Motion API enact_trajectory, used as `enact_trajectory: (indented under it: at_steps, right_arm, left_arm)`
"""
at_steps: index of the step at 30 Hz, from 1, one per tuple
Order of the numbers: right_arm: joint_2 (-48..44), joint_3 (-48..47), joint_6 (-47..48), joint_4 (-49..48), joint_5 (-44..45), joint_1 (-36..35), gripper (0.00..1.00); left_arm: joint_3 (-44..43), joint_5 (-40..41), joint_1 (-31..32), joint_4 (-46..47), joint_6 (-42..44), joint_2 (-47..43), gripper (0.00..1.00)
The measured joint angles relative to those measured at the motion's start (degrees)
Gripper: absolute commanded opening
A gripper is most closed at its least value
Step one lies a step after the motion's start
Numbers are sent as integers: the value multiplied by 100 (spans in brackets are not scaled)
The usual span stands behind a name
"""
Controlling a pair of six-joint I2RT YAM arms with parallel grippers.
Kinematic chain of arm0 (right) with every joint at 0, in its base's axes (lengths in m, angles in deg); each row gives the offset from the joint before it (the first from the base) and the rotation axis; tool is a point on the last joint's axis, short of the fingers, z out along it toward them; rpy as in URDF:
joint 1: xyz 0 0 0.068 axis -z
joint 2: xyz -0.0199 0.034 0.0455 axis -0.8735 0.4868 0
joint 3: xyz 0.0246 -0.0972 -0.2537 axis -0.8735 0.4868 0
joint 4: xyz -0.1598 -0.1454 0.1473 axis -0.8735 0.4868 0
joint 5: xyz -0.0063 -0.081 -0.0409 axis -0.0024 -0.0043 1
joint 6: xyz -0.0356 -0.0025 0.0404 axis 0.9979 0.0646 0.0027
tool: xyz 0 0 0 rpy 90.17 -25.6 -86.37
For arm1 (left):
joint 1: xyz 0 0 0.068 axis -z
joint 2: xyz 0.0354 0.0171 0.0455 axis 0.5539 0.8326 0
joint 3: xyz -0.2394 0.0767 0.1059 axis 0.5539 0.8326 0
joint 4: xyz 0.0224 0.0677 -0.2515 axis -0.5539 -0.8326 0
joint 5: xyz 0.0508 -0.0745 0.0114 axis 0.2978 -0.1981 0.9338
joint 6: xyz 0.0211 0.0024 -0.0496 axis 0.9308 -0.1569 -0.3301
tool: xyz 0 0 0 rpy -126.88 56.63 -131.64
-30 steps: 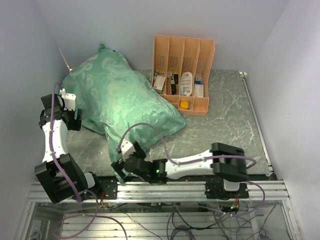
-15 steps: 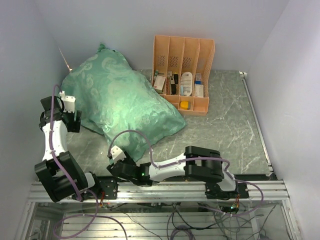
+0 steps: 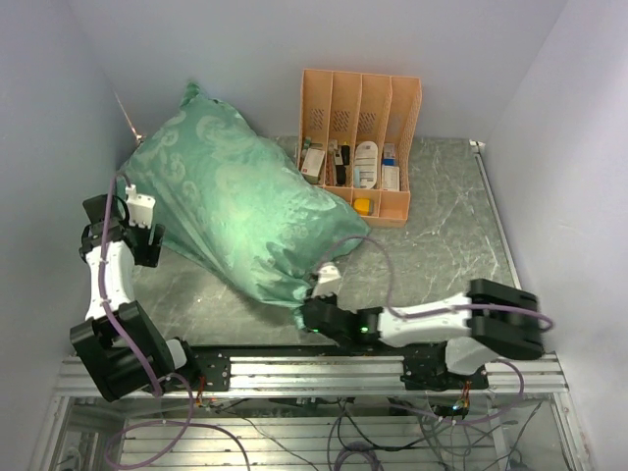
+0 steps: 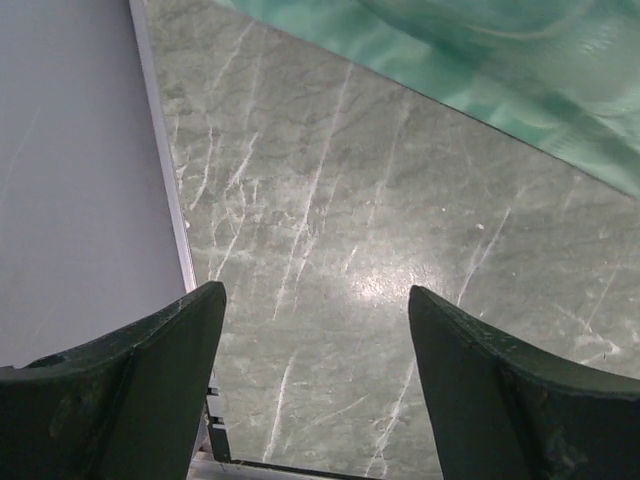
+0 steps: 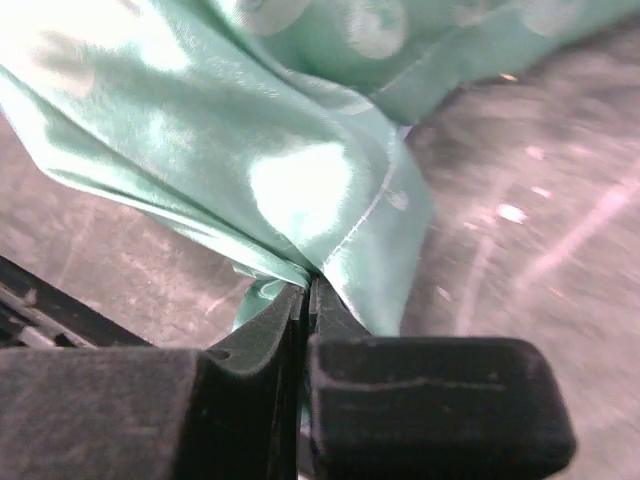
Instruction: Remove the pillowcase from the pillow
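Note:
The mint-green swirl-patterned pillowcase (image 3: 231, 201) bulges over the pillow inside it, lying from the back left corner toward the front middle of the table; the pillow itself is hidden under the fabric. My right gripper (image 3: 309, 316) is shut on the near corner of the pillowcase (image 5: 330, 190), and the cloth bunches into the closed jaws (image 5: 308, 290). My left gripper (image 3: 147, 228) stands open just left of the pillowcase, and in its wrist view only bare marbled table lies between the fingers (image 4: 150, 380), with the pillowcase's edge (image 4: 520, 70) at the top.
An orange file rack (image 3: 359, 147) holding small items stands at the back, right of the pillowcase. Walls close in on the left, back and right. A metal rail (image 3: 304, 371) runs along the near edge.
My right gripper has closed on the pillowcase's near corner and moved right along the front edge, dragging that corner. The pillowcase has bulged up and shifted. The left gripper has barely moved.

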Motion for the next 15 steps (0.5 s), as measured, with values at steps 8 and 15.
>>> enact_trajectory:
  at_steps: [8,15]
  right_arm:
    - [-3095,1427,-2052,1794,1067,-24,0]
    - [-3851,1390,-3622,3915,1637,-28,0]
  left_arm:
    - [472,-323,7,-35,640,-431,96]
    - [833,-328,55,109,1154,-614,98]
